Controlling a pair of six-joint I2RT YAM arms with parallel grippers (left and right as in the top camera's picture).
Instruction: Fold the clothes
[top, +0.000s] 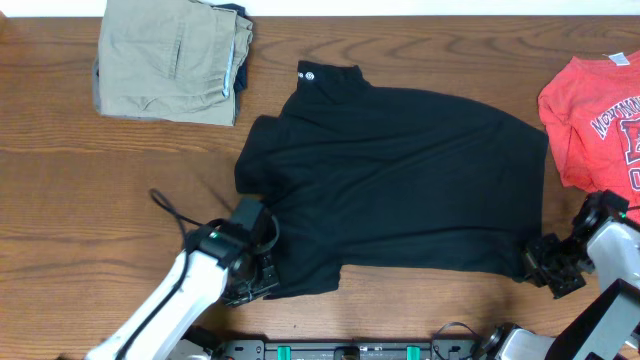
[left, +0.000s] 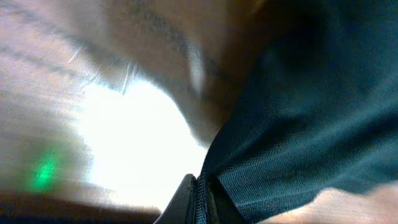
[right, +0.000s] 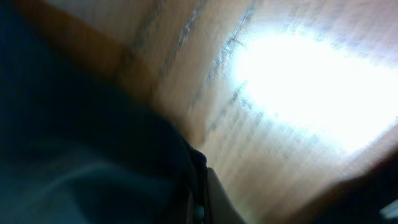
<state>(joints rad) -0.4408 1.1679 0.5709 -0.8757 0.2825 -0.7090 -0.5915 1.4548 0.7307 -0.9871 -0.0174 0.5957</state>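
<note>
The black shirt (top: 400, 180) lies spread across the middle of the wooden table, its sleeve with a small white logo at the far side. My left gripper (top: 262, 278) is shut on the shirt's near-left corner; in the left wrist view the dark fabric (left: 311, 124) is pinched between the fingers (left: 202, 199). My right gripper (top: 540, 262) is shut on the shirt's near-right corner; in the right wrist view the fabric (right: 81, 155) runs into the closed fingers (right: 200, 193).
Folded tan khaki trousers (top: 170, 58) lie at the far left. A red T-shirt with white lettering (top: 595, 120) lies at the right edge. Bare wood (top: 100, 190) stretches left of the shirt.
</note>
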